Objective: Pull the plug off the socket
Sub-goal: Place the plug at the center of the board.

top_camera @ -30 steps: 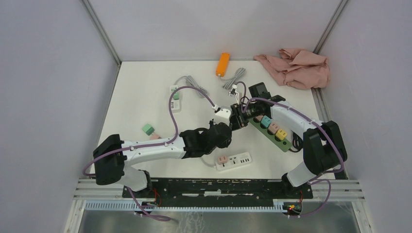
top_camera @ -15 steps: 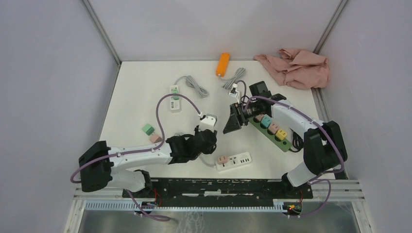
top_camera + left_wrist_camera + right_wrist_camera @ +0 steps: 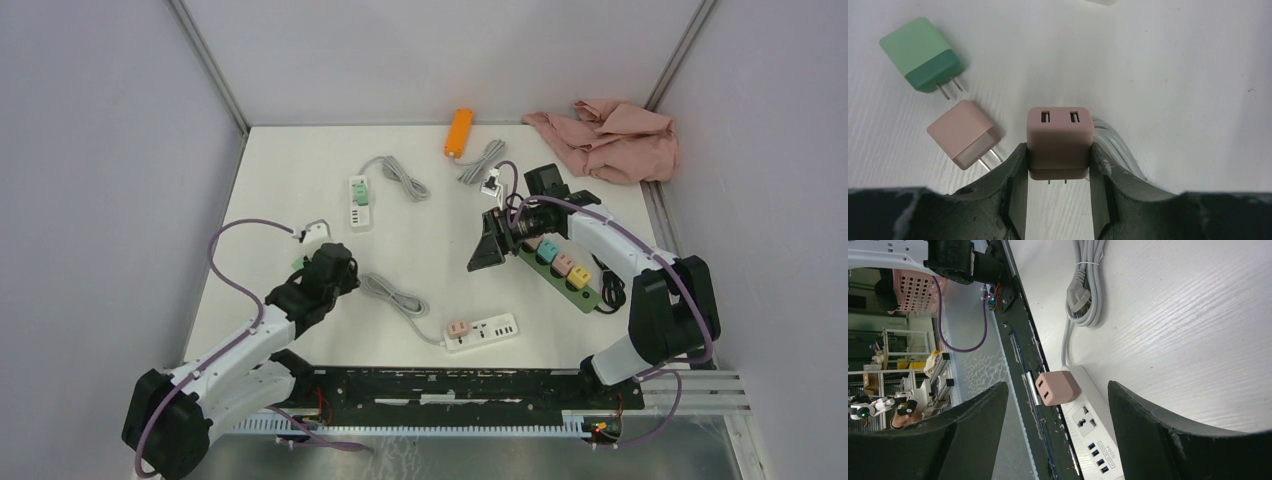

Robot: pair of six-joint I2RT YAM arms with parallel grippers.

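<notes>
My left gripper (image 3: 1058,151) is shut on a dusty-pink plug (image 3: 1060,134), its two prongs pointing away from the camera. It hangs low over the table's middle left (image 3: 322,268). Beside it lie a loose green plug (image 3: 923,55) and a loose pale-pink plug (image 3: 964,135). My right gripper (image 3: 487,252) stands open and empty by the left end of the green socket strip (image 3: 585,293), which carries several coloured plugs. In the right wrist view its jaws (image 3: 1058,387) frame a white socket strip (image 3: 1088,425) with a pink plug (image 3: 1057,388) seated in it.
A grey coiled cable (image 3: 395,298) runs to the white strip (image 3: 485,331) at the near edge. A small white strip with a green plug (image 3: 358,195) lies mid-left. At the back are an orange strip (image 3: 459,132), a cable bundle (image 3: 482,160) and a pink cloth (image 3: 610,137).
My left arm swung from mid-table to the middle left, carrying the pink plug. My right gripper opened wide and drew slightly right.
</notes>
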